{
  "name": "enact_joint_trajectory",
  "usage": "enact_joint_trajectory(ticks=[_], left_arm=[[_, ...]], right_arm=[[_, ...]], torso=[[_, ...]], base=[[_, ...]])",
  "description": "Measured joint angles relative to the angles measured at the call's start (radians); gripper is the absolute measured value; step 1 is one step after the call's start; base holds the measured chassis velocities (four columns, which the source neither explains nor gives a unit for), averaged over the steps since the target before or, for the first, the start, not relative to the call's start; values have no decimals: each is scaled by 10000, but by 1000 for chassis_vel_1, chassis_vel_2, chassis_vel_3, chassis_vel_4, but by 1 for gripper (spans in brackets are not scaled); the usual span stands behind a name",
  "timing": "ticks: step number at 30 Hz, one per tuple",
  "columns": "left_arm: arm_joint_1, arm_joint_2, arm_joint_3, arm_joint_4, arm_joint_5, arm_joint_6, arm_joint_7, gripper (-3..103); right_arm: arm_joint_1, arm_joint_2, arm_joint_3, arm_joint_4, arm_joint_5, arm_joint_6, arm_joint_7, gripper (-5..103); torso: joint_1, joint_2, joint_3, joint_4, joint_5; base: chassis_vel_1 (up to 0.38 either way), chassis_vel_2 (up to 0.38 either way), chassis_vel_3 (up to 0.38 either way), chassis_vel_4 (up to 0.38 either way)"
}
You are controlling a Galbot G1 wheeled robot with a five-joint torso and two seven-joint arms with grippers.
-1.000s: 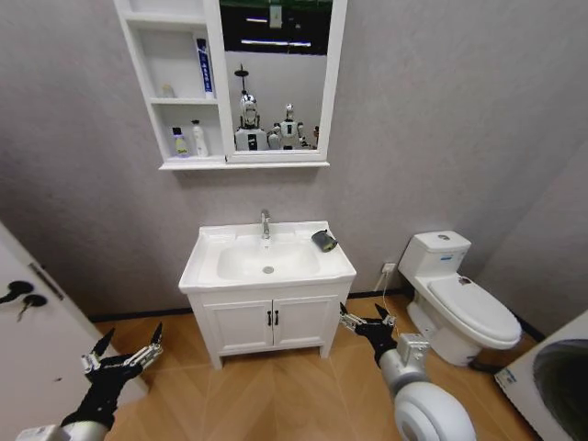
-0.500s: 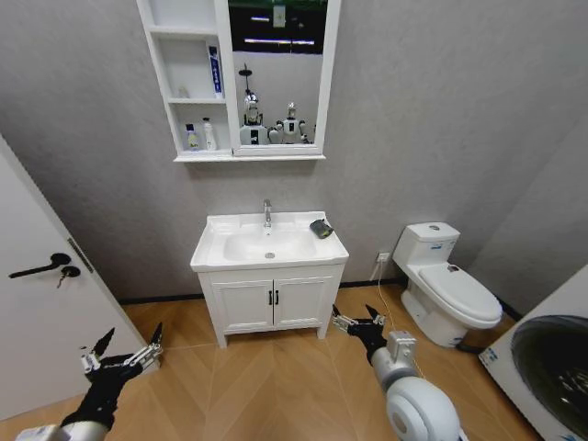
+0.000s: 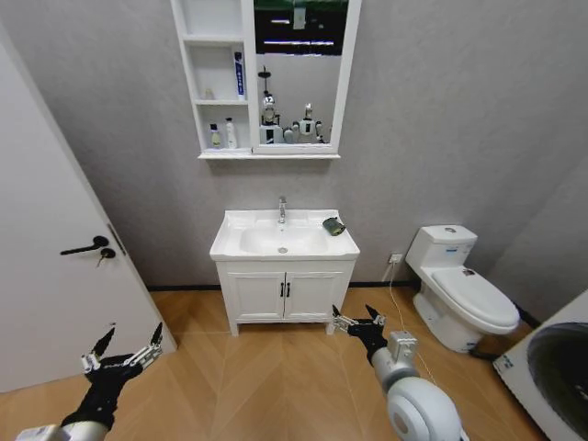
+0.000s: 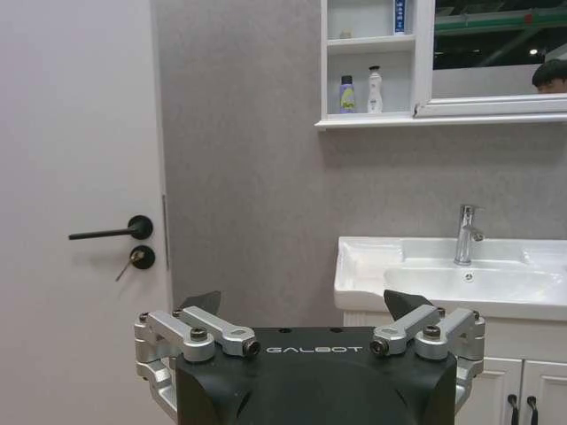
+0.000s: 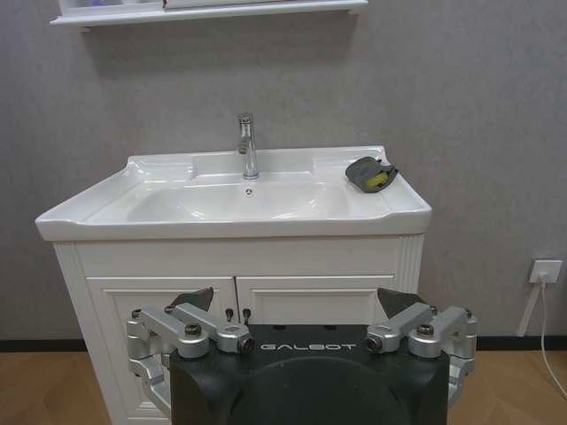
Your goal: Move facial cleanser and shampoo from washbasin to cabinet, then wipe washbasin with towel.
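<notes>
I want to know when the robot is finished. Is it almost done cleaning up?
The bottles already stand in the cabinet, so that part looks done. Nothing is in hand: the left gripper and right gripper hang open and empty, back from the washbasin. The towel lies on its back right corner; whether wiping happened can't be told.

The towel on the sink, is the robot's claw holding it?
No. The towel lies by itself on the sink top beside the tap, while the right claw hangs open, low in front of the cupboard doors.
</notes>
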Motion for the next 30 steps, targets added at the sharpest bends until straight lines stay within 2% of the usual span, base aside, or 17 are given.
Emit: enact_joint_trajectory(ticks=[25, 30], left_arm=[[0, 0, 0, 0, 0, 0, 0, 100], [0, 0, 0, 0, 0, 0, 0, 100]], right_arm=[[-56, 4, -186, -50, -21, -56, -45, 100], [-73, 58, -200, -275, -380, 601, -110, 100]], torso=[[1, 0, 0, 0, -2], [-3, 2, -1, -1, 0]], base=[[124, -104, -95, 121], [61, -85, -51, 72]])
